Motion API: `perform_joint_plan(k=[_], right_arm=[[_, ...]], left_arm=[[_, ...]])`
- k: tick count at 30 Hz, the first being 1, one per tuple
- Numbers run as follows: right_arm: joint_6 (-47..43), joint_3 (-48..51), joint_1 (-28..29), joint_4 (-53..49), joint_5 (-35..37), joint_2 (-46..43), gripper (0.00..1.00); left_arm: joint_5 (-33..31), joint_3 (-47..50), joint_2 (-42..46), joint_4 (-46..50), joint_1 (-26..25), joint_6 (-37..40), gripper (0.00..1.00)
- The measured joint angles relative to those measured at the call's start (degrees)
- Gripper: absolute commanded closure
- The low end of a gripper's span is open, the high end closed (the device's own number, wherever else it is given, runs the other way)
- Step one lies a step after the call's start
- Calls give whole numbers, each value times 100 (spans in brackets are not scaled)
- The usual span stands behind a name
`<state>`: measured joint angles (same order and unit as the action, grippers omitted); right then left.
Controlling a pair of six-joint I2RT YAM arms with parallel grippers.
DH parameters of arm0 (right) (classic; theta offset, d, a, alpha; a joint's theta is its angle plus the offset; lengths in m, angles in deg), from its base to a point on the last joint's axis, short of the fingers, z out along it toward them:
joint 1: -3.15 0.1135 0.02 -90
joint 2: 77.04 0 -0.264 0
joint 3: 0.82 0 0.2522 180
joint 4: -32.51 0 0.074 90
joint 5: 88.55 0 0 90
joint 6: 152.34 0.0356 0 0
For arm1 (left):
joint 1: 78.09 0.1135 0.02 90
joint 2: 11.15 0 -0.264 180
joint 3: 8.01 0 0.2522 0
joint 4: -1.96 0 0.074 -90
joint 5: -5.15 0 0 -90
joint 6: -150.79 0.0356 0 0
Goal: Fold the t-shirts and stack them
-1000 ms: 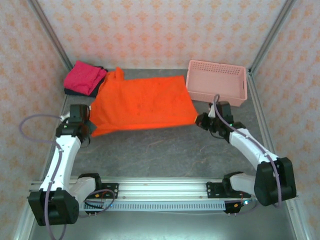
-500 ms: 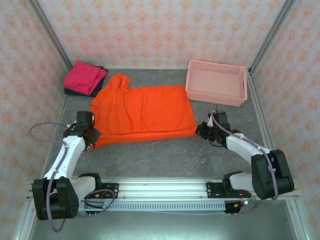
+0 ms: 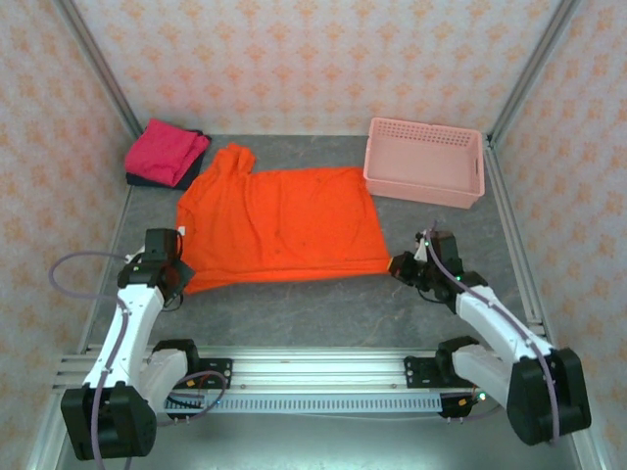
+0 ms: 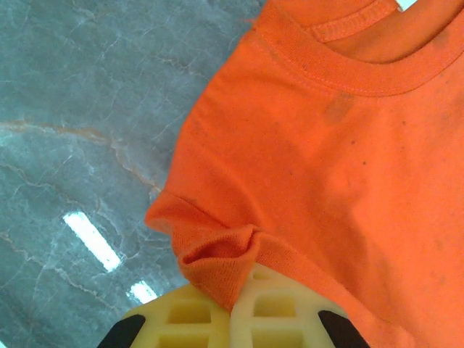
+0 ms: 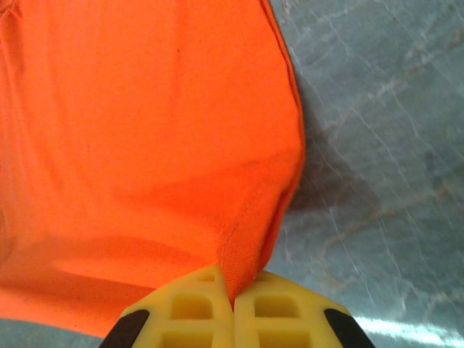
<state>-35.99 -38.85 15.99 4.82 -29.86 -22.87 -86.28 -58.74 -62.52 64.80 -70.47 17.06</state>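
Note:
The orange t-shirt lies spread across the middle of the table, one sleeve pointing to the far left. My left gripper is shut on its near left corner, a pinch of orange cloth bunched between the yellow jaws. My right gripper is shut on the near right corner, the hem caught between its jaws. A folded magenta-pink t-shirt rests on a dark navy one at the far left corner.
A pink lattice basket stands at the far right. Grey marble tabletop lies bare between the shirt and the arm rail. Patterned walls close in the left, back and right sides.
The orange t-shirt has come down from a raised, stretched hold to a lower one, its near edge still off the table. Both grippers moved toward the near edge, still holding its corners.

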Motion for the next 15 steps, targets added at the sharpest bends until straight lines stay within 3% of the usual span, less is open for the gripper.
perform_joint_plan(k=[7, 15], right_arm=[[2, 48, 0, -793, -2, -874, 100], [-107, -28, 0, -968, 26, -560, 100]], left_arm=[[92, -164, 166, 568, 0, -109, 100], [146, -236, 87, 713, 0, -153, 100]])
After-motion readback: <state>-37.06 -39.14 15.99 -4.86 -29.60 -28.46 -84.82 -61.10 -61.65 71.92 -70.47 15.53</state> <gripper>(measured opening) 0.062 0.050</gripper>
